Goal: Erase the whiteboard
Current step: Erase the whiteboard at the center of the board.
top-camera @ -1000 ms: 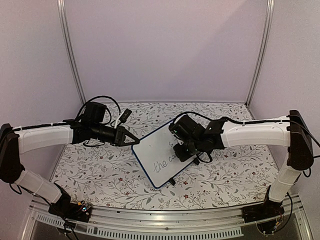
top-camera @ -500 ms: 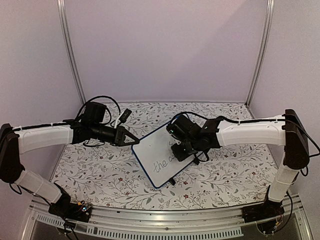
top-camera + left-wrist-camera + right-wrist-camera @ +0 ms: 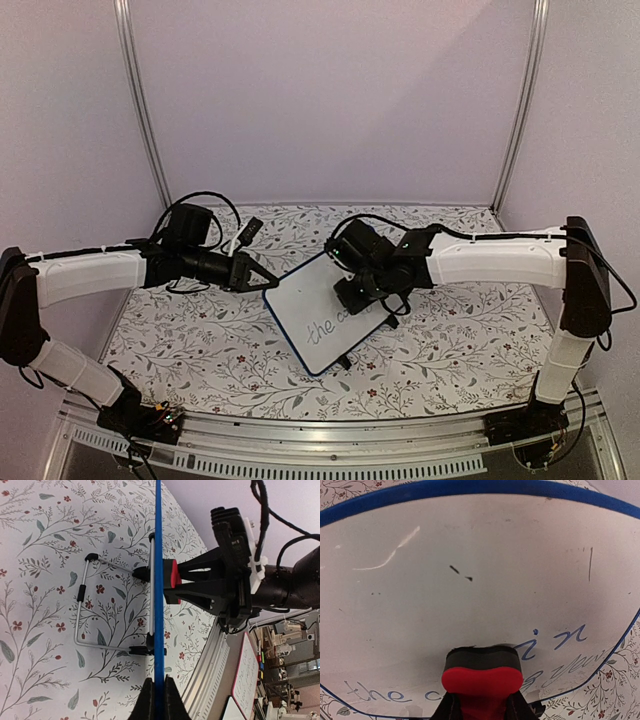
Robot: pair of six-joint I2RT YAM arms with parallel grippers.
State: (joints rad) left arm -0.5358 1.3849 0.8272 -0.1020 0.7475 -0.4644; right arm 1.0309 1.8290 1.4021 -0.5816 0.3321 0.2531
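The whiteboard (image 3: 303,303) stands tilted on the floral table, its blue frame seen edge-on in the left wrist view (image 3: 158,555). My left gripper (image 3: 266,283) is shut on the frame's edge (image 3: 158,684) at the board's left corner. My right gripper (image 3: 357,292) is shut on a small red block with a black felt face (image 3: 482,679), and the felt presses flat on the board's surface (image 3: 470,545). Blue handwriting (image 3: 554,641) runs beside and below the block. The upper part of the board carries only faint smudges and two small dark specks (image 3: 460,573).
A wire stand with black feet (image 3: 82,611) props the board from behind. The right arm's camera block and cables (image 3: 235,565) sit close in front of the board. A metal rail (image 3: 300,445) runs along the near table edge, and upright posts (image 3: 140,100) stand at the back corners.
My right gripper has slid the red block leftward and a little away from the bases across the board. The left arm and the board have stayed still.
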